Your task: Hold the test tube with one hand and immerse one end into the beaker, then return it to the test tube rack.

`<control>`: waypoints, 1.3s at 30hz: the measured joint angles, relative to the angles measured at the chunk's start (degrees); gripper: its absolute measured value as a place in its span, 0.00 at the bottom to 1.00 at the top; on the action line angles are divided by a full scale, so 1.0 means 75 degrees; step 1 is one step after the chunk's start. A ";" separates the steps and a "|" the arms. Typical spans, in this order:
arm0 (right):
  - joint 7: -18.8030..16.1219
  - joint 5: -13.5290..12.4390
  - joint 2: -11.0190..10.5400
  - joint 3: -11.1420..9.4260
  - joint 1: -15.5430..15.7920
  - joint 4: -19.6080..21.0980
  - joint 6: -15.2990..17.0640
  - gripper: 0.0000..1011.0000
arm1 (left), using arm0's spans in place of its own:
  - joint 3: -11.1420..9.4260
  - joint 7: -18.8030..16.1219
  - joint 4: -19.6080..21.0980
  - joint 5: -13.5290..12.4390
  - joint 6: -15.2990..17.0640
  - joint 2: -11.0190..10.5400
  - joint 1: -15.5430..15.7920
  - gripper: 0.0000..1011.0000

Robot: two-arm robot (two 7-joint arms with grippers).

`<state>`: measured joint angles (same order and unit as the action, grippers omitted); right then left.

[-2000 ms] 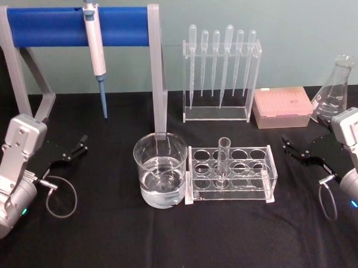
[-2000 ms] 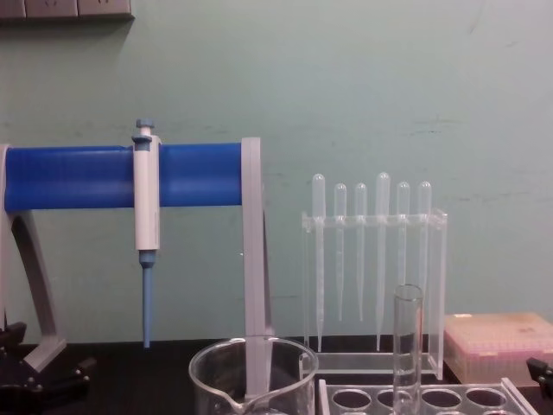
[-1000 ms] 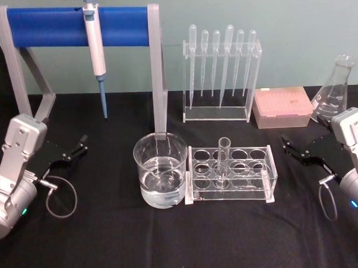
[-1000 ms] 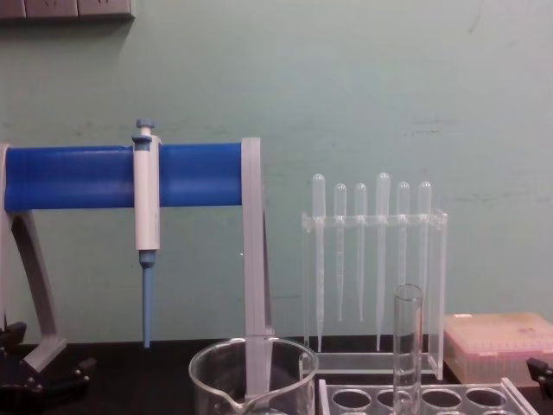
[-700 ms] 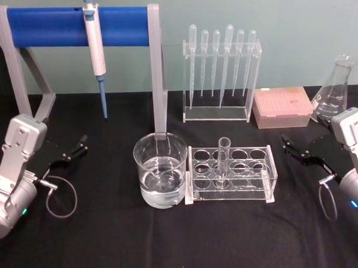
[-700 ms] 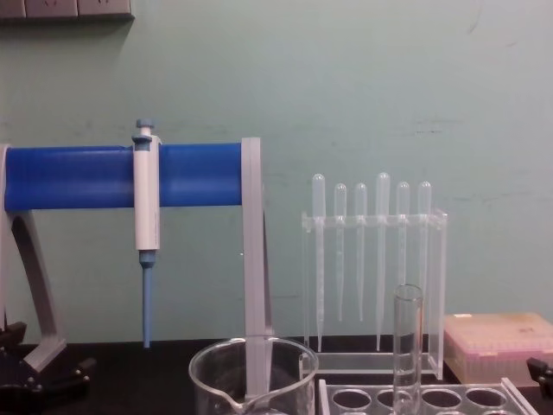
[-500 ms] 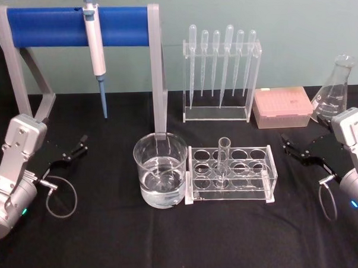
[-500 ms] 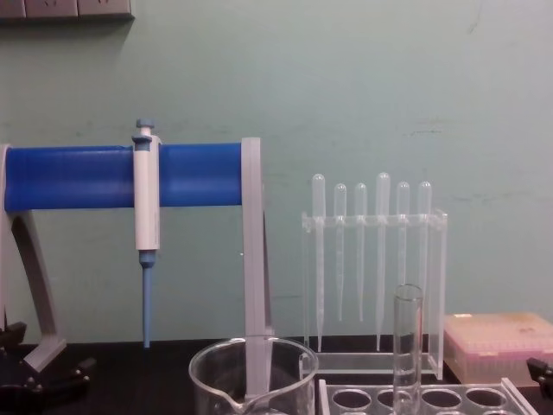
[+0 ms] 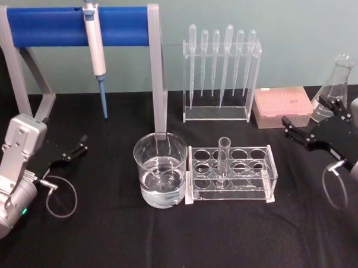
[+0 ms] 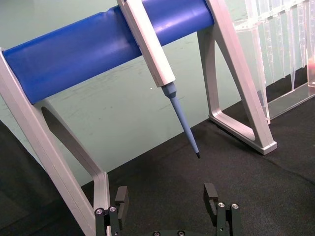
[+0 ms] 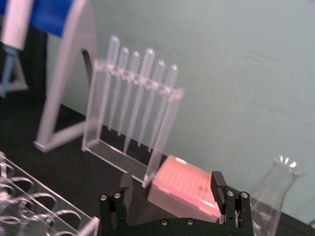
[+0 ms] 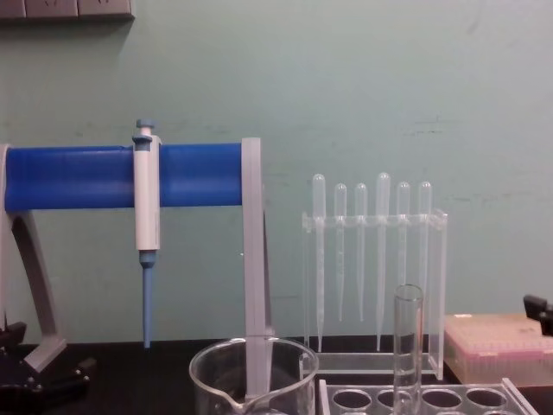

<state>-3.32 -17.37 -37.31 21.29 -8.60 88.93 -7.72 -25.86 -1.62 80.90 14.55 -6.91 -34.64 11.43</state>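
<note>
Right tool (image 11: 172,187) raised, test tube (image 9: 223,160) well apart

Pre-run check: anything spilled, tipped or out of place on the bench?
Nothing stands out: test tube upright in its rack, beaker upright beside it, no spill visible; left end effector and right end effector open, empty.

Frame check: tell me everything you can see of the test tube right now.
The test tube is a slim clear glass cylinder with an open rim on top and no liquid visible inside. It stands upright in the clear rack, in the second hole from the beaker end, its top rising well above the rack and the beaker's rim. Only the rack touches it; the open right gripper is off to its right, apart from it.
</note>
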 joint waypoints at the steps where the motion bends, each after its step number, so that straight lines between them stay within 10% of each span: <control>1: -0.0111 -0.0094 -0.0048 -0.0049 0.0028 0.0075 0.0024 0.99 | 0.0000 0.0000 0.0000 0.0000 0.0000 0.0000 0.0000 0.99; 11: -0.2788 -0.1356 -0.1285 -0.0450 0.0285 0.0850 0.0045 0.99 | 0.0000 0.0000 0.0000 0.0000 0.0000 0.0000 0.0000 0.99; 19: -0.4859 -0.1629 -0.1914 -0.0222 -0.0049 0.0936 -0.0079 0.99 | 0.0000 0.0000 0.0000 0.0000 0.0000 0.0000 0.0000 0.99; 26: -0.6123 -0.1733 -0.1879 0.0231 -0.0625 0.0804 0.0225 0.99 | 0.0000 0.0000 0.0000 0.0000 0.0000 0.0000 0.0000 0.99; 39: -0.6551 -0.1473 -0.1210 0.1200 -0.1776 0.0410 0.0991 0.99 | 0.0000 0.0000 0.0000 0.0000 0.0000 0.0000 0.0000 0.99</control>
<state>-52.46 -28.41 -46.38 30.30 -21.93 92.01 -0.29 -25.86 -1.62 80.90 14.55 -6.91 -34.65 11.43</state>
